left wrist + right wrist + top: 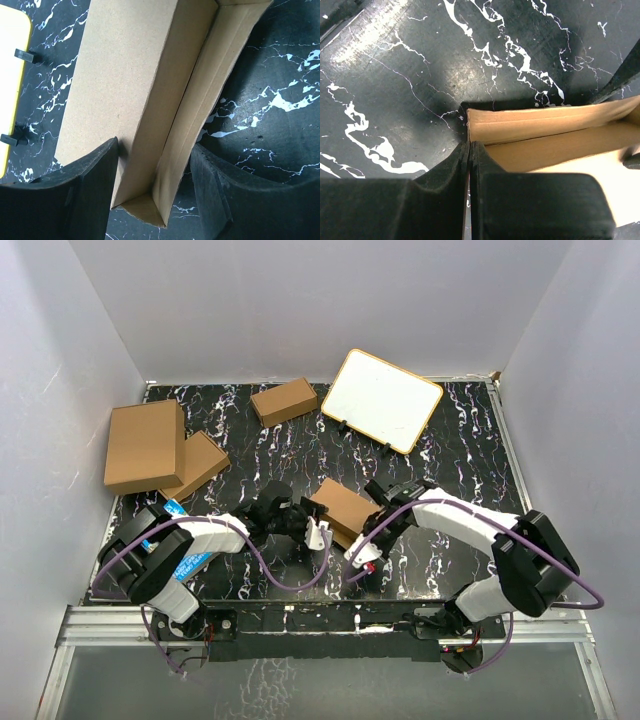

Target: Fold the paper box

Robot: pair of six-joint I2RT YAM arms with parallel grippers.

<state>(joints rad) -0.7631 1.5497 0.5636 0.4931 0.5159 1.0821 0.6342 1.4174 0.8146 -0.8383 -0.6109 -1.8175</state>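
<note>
Brown paper box (343,508) mid-table; right gripper (469,148) pinched shut at its corner; left gripper (155,147) straddles its end, grip unclear; white board (382,400) behind.

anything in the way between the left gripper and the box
Nothing visible does. The box sits right between the fingers of the left gripper, which straddle its near end with no other thing in the gap.

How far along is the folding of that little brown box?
Partway, it seems. Done: one long wall of the paper box stands folded up. In hand: the open left tool straddles that wall; the right tool is shut at a corner. Left: closing the top, since the inside shows.
</note>
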